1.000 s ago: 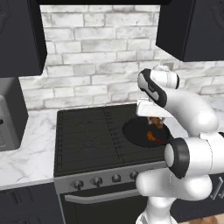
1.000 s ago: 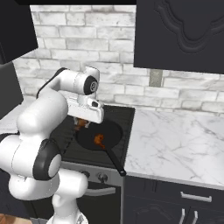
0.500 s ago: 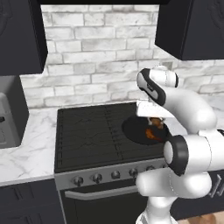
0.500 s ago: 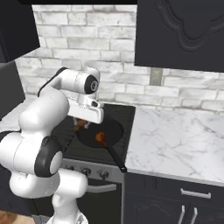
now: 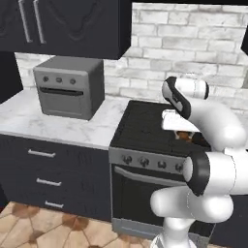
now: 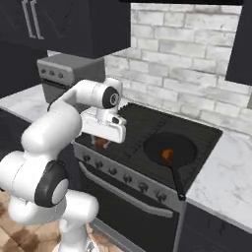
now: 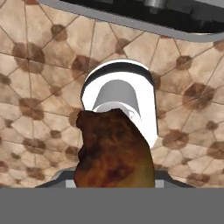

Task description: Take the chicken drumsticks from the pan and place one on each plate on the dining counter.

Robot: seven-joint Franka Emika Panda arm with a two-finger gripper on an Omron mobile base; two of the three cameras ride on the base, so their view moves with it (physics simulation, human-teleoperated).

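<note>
My gripper (image 6: 102, 142) is shut on one orange-brown chicken drumstick (image 6: 102, 143), held over the stove's front left edge, well left of the pan. That drumstick (image 7: 114, 153) hangs close in the hand view, above the tiled floor, and its tip (image 5: 184, 135) peeks out under the hand in the left base view. The black pan (image 6: 183, 144) sits on the right side of the stove, its handle (image 6: 176, 181) pointing to the front. A second drumstick (image 6: 167, 155) lies inside it. The plates and the dining counter are out of view.
The black stove (image 6: 142, 123) with front knobs stands between marble worktops (image 5: 58, 123) (image 6: 226, 172). A grey countertop oven (image 5: 68, 92) sits on the left worktop. Dark cabinets hang above. Brown tiled floor (image 7: 35, 87) lies below the hand.
The whole picture has shifted, so the base has moved. The gripper, still shut on its drumstick, has left the pan and now hangs at the stove's front left edge.
</note>
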